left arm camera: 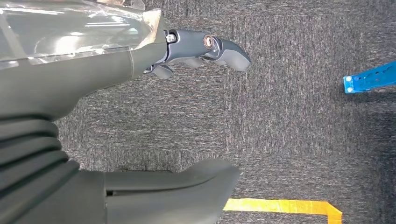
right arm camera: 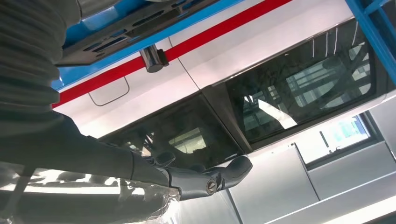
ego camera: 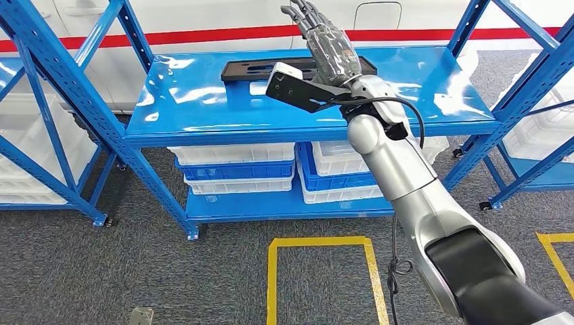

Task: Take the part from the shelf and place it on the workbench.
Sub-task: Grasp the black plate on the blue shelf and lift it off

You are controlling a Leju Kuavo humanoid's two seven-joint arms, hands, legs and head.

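Part [ego camera: 298, 68] lies on shelf [ego camera: 203, 101] beneath right hand [ego camera: 329, 47], fingers extended, empty.

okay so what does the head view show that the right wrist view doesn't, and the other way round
Head view alone: the blue shelf seen whole, white and blue bins stacked on its lower level, grey carpet with yellow floor tape, and the silver right arm.

Right wrist view alone: a dark window in the white vehicle wall behind the shelf, plus a small metal cylinder.

Both share: the right hand, open with fingers spread above the long black part, the part itself still lying on the shelf top, and the wall's red stripe.
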